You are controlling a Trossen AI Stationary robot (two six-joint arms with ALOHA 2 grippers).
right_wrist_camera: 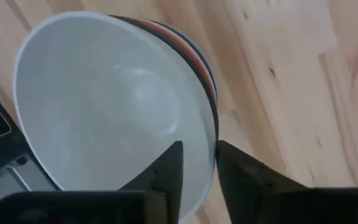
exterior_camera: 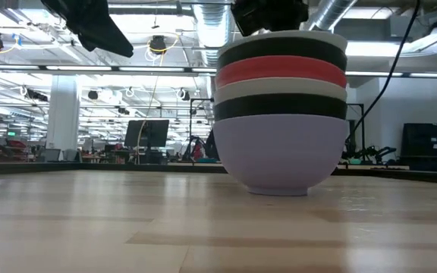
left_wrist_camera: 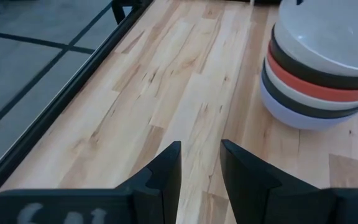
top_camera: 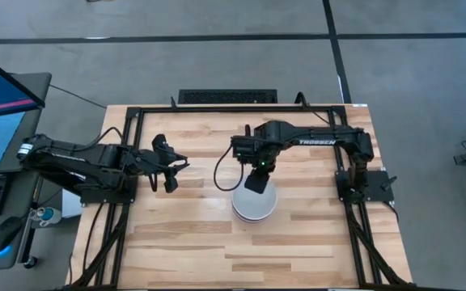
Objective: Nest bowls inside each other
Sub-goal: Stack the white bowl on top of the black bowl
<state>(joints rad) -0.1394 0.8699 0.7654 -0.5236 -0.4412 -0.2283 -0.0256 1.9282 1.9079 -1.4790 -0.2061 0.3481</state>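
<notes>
Over the middle of the wooden surface (top_camera: 184,242), the right tool (top_camera: 257,179) hangs just above the stack of bowls (top_camera: 254,203), at the stack's twelve o'clock edge as seen from above. From its own wrist camera the two dark fingers (right_wrist_camera: 166,177) stand only a narrow gap apart, and the rim of the top white bowl (right_wrist_camera: 110,106) runs right by that gap; I cannot tell whether the fingers pinch the rim or merely straddle it. The right arm reaches in from its base at three o'clock, its long link lying level toward nine o'clock and the wrist bent down over the stack. The left tool (top_camera: 168,166) waits well apart from the bowls, out toward nine o'clock, its arm stretched high from the surface's left edge; its fingers (left_wrist_camera: 166,177) show a slim gap with nothing between them, hanging over bare wood. The overhead camera gives only the pale top of the stack, while the level view across the surface shows the layers: a pale blue bowl (exterior_camera: 283,155) at the bottom resting on the wood, then a black band (exterior_camera: 279,105), a white one (exterior_camera: 279,87), a red one (exterior_camera: 279,70), another black (exterior_camera: 283,48) and a white rim (exterior_camera: 309,34) on top. The left wrist camera sees the same stripes from the side.
</notes>
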